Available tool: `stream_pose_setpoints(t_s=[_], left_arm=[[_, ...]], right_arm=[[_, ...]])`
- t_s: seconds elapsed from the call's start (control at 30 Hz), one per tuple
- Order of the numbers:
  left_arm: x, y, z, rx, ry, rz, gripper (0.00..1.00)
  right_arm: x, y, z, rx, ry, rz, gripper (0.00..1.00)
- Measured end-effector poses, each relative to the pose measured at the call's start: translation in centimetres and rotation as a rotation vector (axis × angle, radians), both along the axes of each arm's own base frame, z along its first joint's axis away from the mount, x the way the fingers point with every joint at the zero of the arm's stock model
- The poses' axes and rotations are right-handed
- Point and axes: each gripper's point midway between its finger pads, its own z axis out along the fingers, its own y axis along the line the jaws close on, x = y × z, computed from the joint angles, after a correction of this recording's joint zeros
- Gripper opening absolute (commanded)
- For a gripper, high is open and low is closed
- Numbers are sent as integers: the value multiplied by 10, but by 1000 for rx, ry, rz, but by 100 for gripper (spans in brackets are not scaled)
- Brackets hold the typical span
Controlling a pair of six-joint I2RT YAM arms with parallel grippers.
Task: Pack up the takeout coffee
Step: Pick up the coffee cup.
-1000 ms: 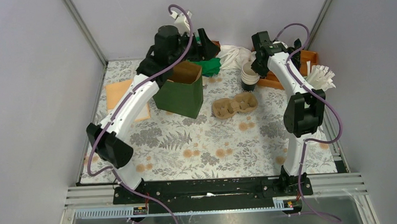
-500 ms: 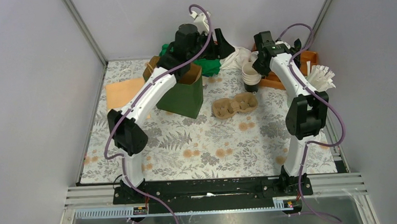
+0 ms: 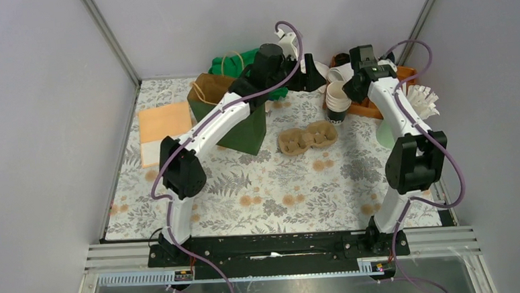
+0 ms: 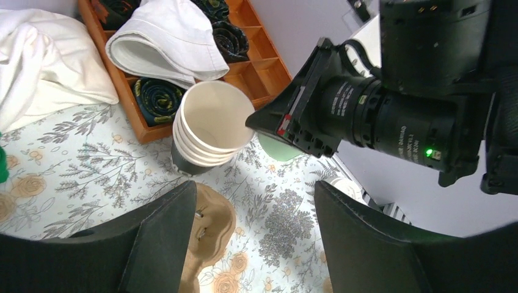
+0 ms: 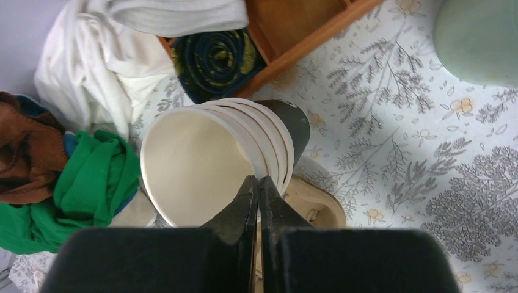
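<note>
The takeout coffee, a small white paper cup with a round white lid, shows in none of the views, so I cannot tell where it is. What the jaws meet instead is the stack of lidless cream paper cups (image 3: 336, 101). It stands near the far right corner of the floral tabletop (image 3: 273, 186), just in front of the orange wooden compartment tray (image 5: 293, 27). Its long axis is tipped off upright, with the mouths facing up.

The right gripper (image 5: 257, 182) is pinched closed on the rim of the top cup (image 5: 189, 162). As far as its wrist view shows, one finger is inside the mouth and one outside. The left gripper (image 4: 255, 186) hovers above with its jaws wide and nothing between them, and the stack lies ahead of its fingertips. The right arm is the nearer, already touching the stack.

Counted:
- four cream rims, nested in one dark cup (image 5: 293, 125) at the bottom
- one brown moulded-pulp cup carrier (image 3: 307, 137), mid-table and just nearer than the stack
- one dark green paper bag (image 3: 239, 127), toward the far left
- one pale green round container (image 5: 482, 39), by the right edge
</note>
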Motion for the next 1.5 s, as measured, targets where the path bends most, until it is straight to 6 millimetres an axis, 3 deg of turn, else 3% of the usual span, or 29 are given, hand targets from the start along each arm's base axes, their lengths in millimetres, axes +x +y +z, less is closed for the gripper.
stream_pose_setpoints(t_s=[0.1, 0.3, 0.4, 0.63, 0.77, 1.1, 1.33, 1.5], left_arm=[[-1, -7, -4, -1, -35, -12, 89], [3, -29, -32, 13, -118, -39, 90], [7, -40, -57, 38, -168, -57, 98], [7, -43, -124, 115, -292, -104, 99], [4, -43, -148, 125, -409, -157, 99], [14, -56, -166, 144, -605, -199, 95], [26, -64, -168, 121, -644, -177, 99], [34, -67, -160, 104, -664, -143, 91]], right_arm=[[-11, -3, -14, 34, 19, -19, 0], [-18, -8, -28, 97, 25, -67, 0], [-13, -11, -26, 114, 5, -84, 0], [-15, -11, -28, 133, -8, -88, 0], [-15, -10, -28, 134, -12, -87, 0], [-13, -6, -26, 155, -18, -73, 0], [-12, -5, -25, 157, -22, -70, 0], [-12, -5, -25, 155, -23, -65, 0]])
